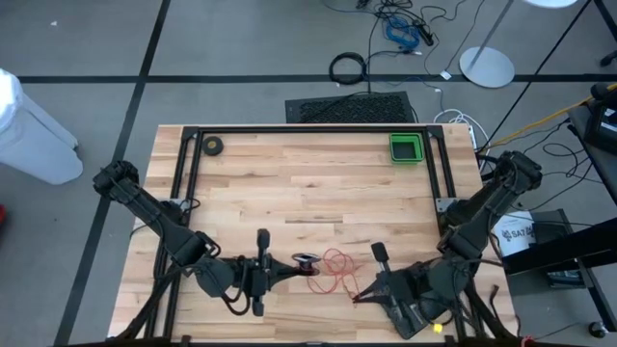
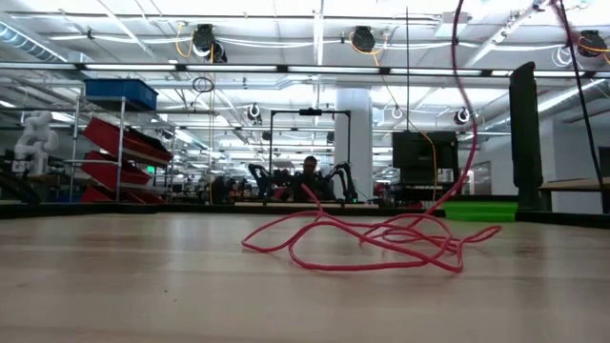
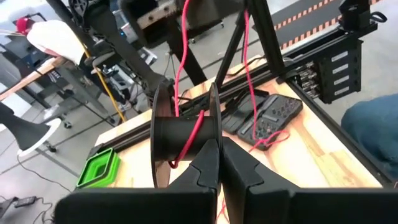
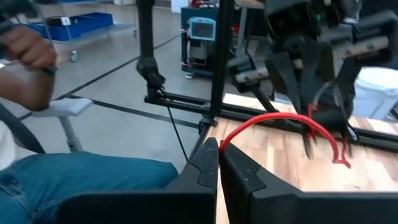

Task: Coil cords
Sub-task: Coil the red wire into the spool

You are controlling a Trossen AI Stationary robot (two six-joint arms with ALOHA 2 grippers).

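Butcher-block desk, pale wood with a black frame along its far edge, set in a large workshop of shelving and ceiling lights. Item: red cord, one very thin wire, far thinner than the fingers, lying in a loose tangle of loops on the desk at about 6 o'clock from the desk's middle, near the front edge; in the low view one strand rises steeply from the heap toward 1 o'clock. Item: black reel, small spool with two round flanges, its axle lying roughly level, a strand of cord crossing the core. Left end effector, clenched on one flange of the reel, reaching toward 3 o'clock. Right end effector, clenched on the cord's end, just at 4 o'clock of the tangle. Also present: green bin at the 1 o'clock corner; small black roll at 11 o'clock.
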